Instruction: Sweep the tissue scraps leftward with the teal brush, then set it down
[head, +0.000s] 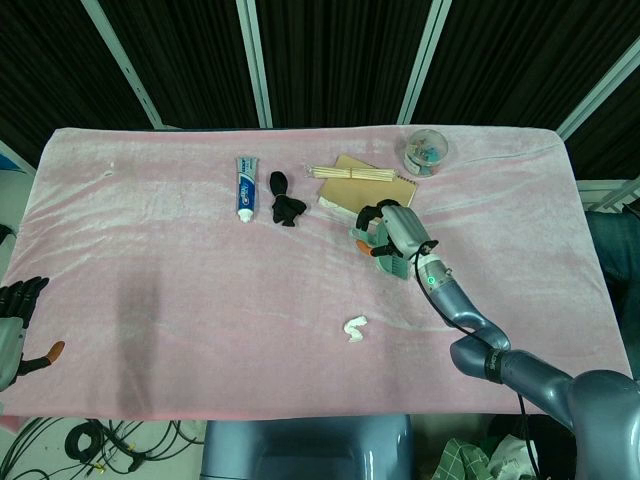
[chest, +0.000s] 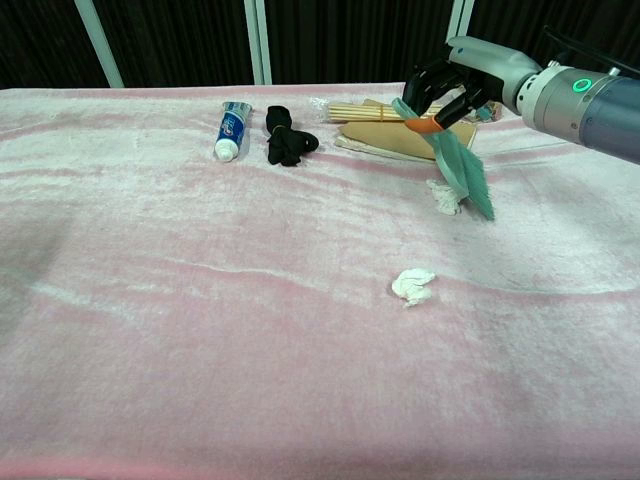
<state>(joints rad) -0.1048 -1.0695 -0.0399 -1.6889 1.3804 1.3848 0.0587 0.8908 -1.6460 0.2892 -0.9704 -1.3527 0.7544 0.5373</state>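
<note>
Below the right hand, its fingers gripped the teal brush, bristles touching one tissue scrap; another scrap lay nearer. Left hand hovered over the table's left edge, fingers loosely spread, holding nothing.
</note>
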